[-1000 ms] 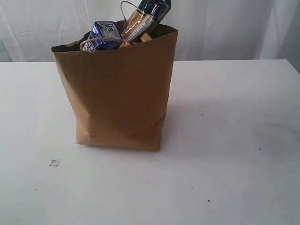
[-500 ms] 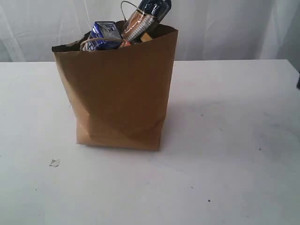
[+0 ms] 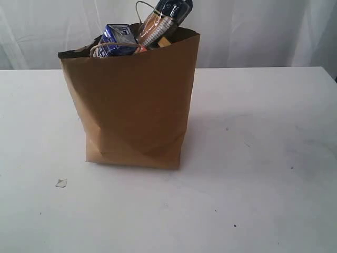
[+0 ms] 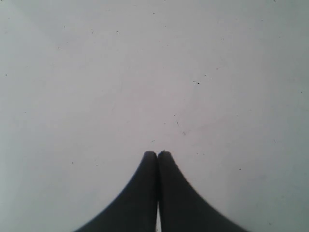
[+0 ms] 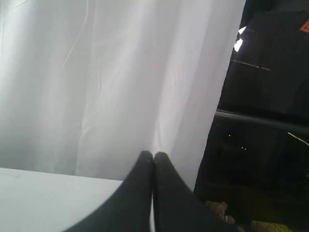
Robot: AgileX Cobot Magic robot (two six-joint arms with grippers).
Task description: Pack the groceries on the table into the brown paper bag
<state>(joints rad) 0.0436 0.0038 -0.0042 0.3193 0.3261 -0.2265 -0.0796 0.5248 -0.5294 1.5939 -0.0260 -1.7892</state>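
Note:
The brown paper bag (image 3: 134,100) stands upright on the white table (image 3: 253,174), left of centre. Out of its rim stick the small blue-white carton (image 3: 118,38) and the blue-orange spaghetti packet (image 3: 162,20), which leans to the right. A twine handle (image 3: 141,6) loops up behind them. The jar, bottle, can and pouch are hidden. Neither arm shows in the exterior view. My left gripper (image 4: 157,153) is shut and empty over bare table (image 4: 145,72). My right gripper (image 5: 153,154) is shut and empty, facing a white curtain (image 5: 111,82) past the table's edge (image 5: 43,193).
A small scrap of paper (image 3: 61,183) lies on the table at front left. A white curtain (image 3: 253,31) hangs behind the table. Dark equipment (image 5: 265,121) stands beyond the curtain in the right wrist view.
A dark shape that showed at the right edge of the exterior view half a second ago is gone from view. The bag and its contents have not moved.

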